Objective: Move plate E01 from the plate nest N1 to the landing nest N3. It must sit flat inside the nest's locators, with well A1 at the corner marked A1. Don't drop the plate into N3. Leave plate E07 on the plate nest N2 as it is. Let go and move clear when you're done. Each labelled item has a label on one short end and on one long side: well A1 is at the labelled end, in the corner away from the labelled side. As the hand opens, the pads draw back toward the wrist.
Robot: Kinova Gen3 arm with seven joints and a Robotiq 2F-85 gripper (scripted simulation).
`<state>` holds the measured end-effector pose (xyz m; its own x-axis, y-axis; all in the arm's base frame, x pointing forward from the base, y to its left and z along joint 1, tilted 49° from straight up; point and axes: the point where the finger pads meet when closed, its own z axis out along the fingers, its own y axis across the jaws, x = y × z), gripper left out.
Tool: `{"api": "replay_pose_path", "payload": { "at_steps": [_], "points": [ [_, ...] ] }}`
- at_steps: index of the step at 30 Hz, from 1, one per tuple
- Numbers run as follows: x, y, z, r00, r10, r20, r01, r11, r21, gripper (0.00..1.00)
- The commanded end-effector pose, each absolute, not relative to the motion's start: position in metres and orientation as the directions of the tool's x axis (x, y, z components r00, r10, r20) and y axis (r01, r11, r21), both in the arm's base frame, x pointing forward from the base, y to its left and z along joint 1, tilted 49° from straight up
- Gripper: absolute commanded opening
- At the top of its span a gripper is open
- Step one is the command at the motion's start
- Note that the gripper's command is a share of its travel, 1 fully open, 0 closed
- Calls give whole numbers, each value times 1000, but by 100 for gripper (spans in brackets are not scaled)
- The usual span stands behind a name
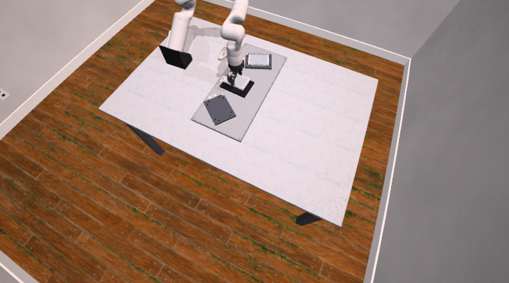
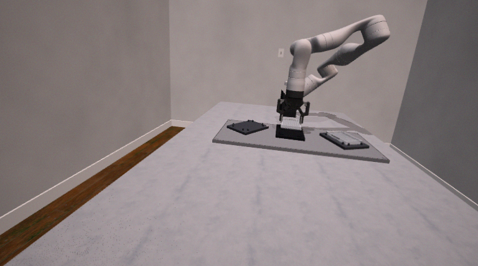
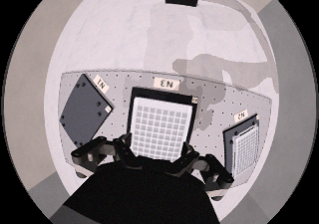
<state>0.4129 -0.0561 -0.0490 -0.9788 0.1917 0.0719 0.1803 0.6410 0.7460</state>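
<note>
I'm over the middle of the grey base mat [image 1: 258,88], my pincer [image 2: 292,118] clamped on the white well plate [image 2: 291,123], one finger on each side of it. The plate hangs just above the black block [image 2: 289,133] in the centre of the mat (whether it touches the block, I cannot tell from here). Through my wrist camera its grid of wells [image 3: 159,128] sits in the middle of the view, with the block's dark edge showing around the far end.

To one side lies the flat dark nest [image 1: 219,109], turned at an angle to the mat, small pegs on its face. On the other side sits the second plate [image 1: 258,59] in its own dark frame, well apart from me.

The mat rests on a pale marbled worktop [image 1: 307,141] with dark legs. Around it runs a brown plank floor [image 1: 93,197], then white skirting and plain grey walls [image 2: 84,55]. A small socket [image 2: 281,52] shows on the far wall, and my black base [image 1: 175,57] stands at the worktop's edge.
</note>
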Motion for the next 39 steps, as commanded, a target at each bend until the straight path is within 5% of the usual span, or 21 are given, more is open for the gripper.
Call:
{"api": "replay_pose_path", "payload": {
  "at_steps": [1, 39],
  "points": [
    [413, -57, -49, -979, 193, 71, 180, 642, 746, 0],
    [415, -44, -61, -979, 193, 71, 180, 642, 746, 0]
  ]
}}
